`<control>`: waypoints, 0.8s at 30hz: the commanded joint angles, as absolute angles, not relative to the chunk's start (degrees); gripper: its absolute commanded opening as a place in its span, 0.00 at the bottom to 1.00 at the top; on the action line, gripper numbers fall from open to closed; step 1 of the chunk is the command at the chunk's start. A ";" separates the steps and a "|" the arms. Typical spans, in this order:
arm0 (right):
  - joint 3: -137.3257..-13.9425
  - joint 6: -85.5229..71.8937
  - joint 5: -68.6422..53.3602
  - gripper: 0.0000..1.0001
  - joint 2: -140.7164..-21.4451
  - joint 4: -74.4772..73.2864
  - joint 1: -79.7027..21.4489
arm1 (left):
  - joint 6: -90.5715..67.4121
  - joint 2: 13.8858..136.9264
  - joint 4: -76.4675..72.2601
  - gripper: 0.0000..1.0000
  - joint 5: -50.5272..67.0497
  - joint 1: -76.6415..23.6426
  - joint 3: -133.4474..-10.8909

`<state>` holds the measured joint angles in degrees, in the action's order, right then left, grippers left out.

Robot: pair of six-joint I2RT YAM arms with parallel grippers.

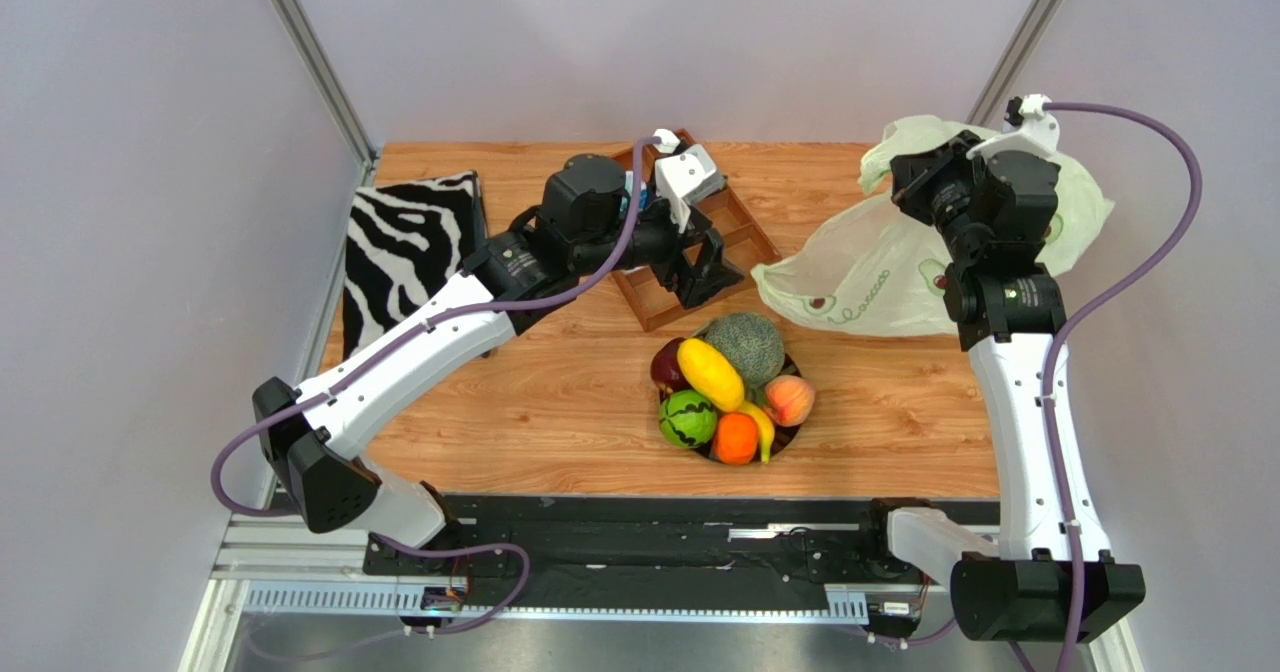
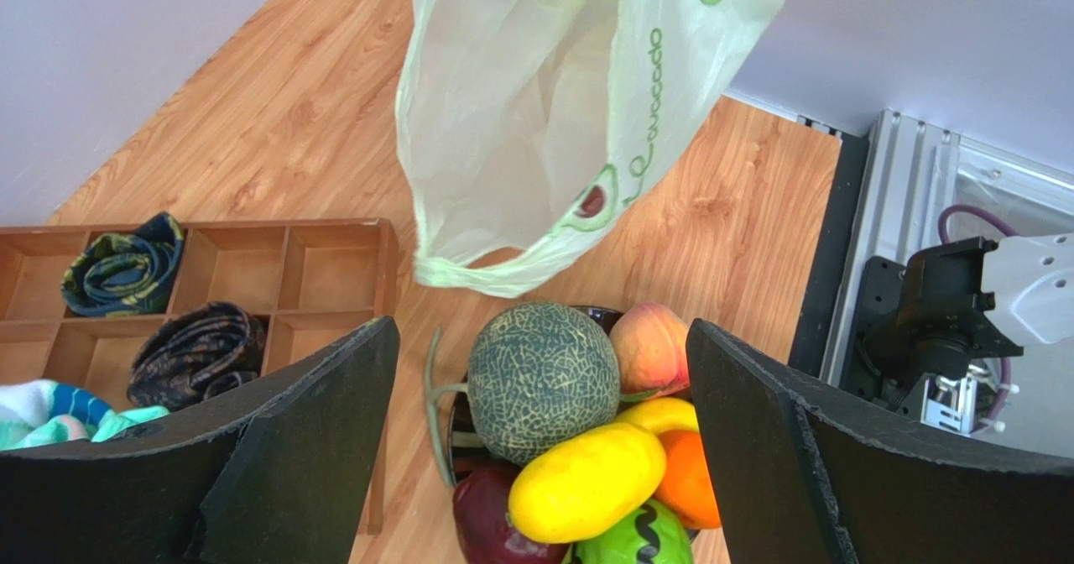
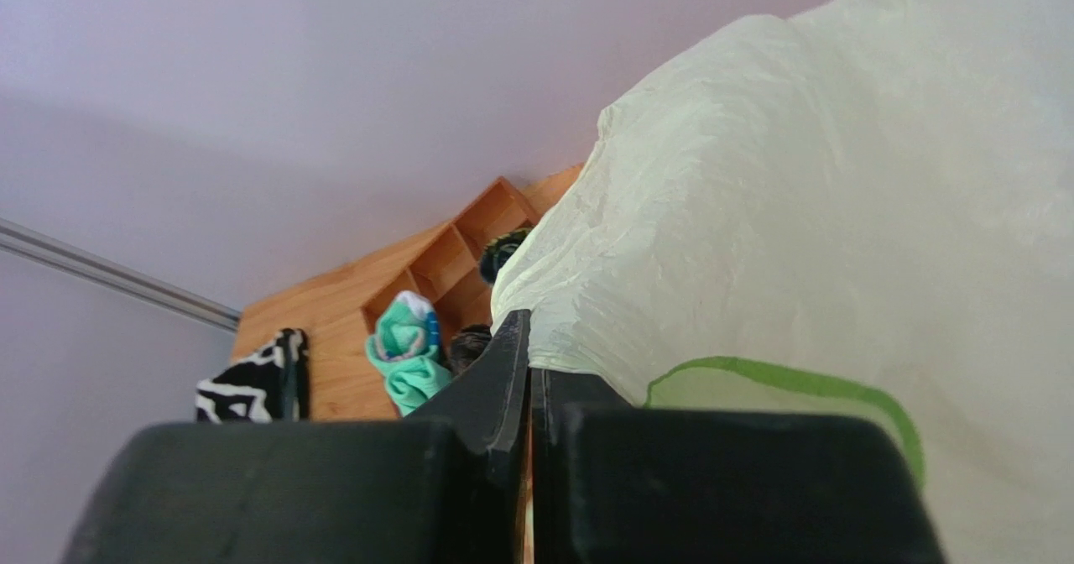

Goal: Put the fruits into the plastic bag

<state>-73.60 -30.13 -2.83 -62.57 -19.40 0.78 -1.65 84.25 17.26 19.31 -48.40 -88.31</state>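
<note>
The fruits (image 1: 729, 387) lie heaped mid-worktop (image 1: 571, 402), and the plastic bag (image 1: 872, 275) hangs at the far right, pinched by the right claw (image 3: 526, 327). Its mouth looks slack, so a fruit brought by the spread left claw (image 2: 540, 338) may strike film and roll off.

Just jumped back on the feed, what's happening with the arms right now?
The right gripper is pinched shut on the plastic bag, holding it up. The left gripper is open, aimed at the bag's free edge with nothing grasped. All the fruits sit piled in the middle of the table; none looks bagged yet.
</note>
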 commanded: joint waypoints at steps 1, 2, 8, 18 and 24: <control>-78.22 -20.83 -0.18 0.00 -63.46 -26.54 0.70 | -1.85 81.92 14.94 0.93 19.25 -48.60 -89.65; -78.22 -20.66 -0.09 0.00 -63.28 -27.50 0.70 | -1.85 81.91 14.94 0.93 19.34 -48.60 -89.56; -74.37 -25.57 -10.18 0.00 -62.05 -23.13 0.70 | -3.25 82.96 10.99 0.94 20.65 -48.60 -89.91; -72.52 -28.74 -11.16 0.00 -59.25 -20.92 0.70 | -15.52 89.91 18.90 0.99 0.44 -45.54 -91.76; -69.61 -29.88 -12.21 0.00 -57.22 -19.16 0.70 | -35.23 90.79 7.39 0.98 9.31 -37.88 -80.25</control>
